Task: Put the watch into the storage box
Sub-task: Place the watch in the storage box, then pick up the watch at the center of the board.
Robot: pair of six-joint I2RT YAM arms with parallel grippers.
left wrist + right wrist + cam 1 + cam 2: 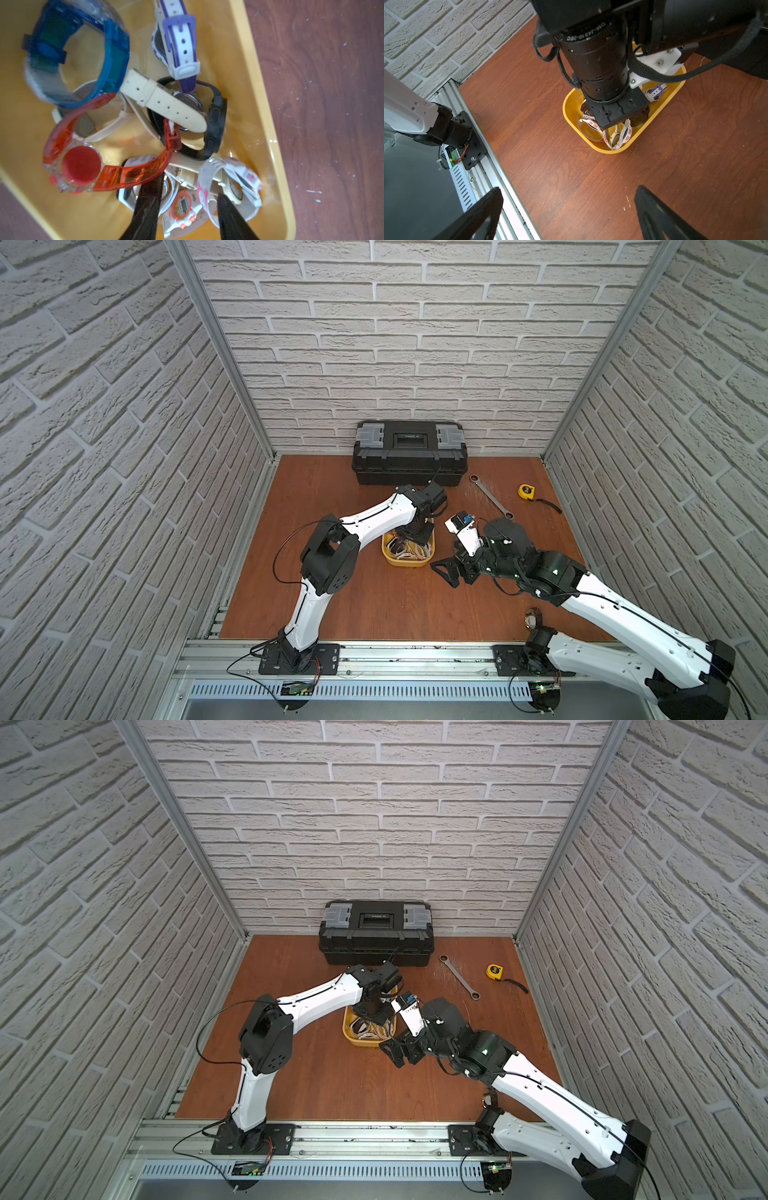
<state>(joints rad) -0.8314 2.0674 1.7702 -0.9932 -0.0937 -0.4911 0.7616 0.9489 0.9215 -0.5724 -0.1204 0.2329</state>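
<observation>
The watch (182,205), white strap with an orange-ringed face, lies inside the storage box (274,166) on the pile, next to a pink-and-white watch (202,192), so it looks delivered to me. The left tool (189,185) hangs right over it, jaws parted, clamping nothing I can see. One finger (230,220) sits close to the pink-and-white strap loop, so I'd open fully and lift straight up, slowly, so no strap snags and rides out. The right tool (569,207) is wide open and empty over bare counter (591,170) beside the box; leave it parked.
</observation>
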